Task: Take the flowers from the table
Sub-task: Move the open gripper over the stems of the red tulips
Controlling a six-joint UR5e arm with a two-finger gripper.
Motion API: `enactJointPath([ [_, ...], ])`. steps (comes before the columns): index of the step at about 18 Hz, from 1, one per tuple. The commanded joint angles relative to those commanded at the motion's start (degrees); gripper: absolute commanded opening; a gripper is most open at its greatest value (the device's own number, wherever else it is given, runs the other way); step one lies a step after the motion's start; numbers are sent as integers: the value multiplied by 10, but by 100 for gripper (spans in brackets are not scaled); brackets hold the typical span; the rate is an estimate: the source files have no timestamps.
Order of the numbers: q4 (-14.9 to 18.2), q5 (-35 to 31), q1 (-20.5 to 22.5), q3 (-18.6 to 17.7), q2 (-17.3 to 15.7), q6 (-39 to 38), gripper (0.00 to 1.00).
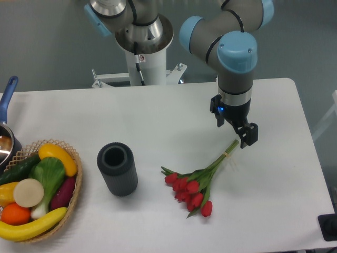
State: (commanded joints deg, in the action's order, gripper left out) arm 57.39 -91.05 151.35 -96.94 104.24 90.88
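Camera shows the flowers [196, 184] lying on the table [274, 205], right of centre. Gripper [239, 132] hangs spread just above the stem tips, holding nothing. Probably light and floppy, blooms bruise easily; I'd pinch the tied stems.

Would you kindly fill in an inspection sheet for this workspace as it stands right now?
Surface: large white matte table with rounded corners; no spills seen.
Job's things: bunch of red tulips lying flat, pale stems pointing up-right toward the gripper.
Clutter: dark grey cylindrical cup; wicker basket of fruit and vegetables at left; blue-handled pot at the left edge.
Grippers: black two-finger gripper above the stem ends, holding nothing; jaw state unclear.
Cables: thin black cable on the white arm pedestal.
Surroundings: plain grey wall and floor.
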Motion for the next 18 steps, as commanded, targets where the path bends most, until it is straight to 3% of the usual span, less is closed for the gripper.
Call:
enactJointPath([
  [7, -2, 16, -3, 2, 2, -18, 100],
  [8, -3, 50, 0, 2, 3, -38, 100],
  [11, -39, 125, 14, -9, 4, -135, 100],
  [18, -70, 132, -3, -15, 32, -200, 100],
])
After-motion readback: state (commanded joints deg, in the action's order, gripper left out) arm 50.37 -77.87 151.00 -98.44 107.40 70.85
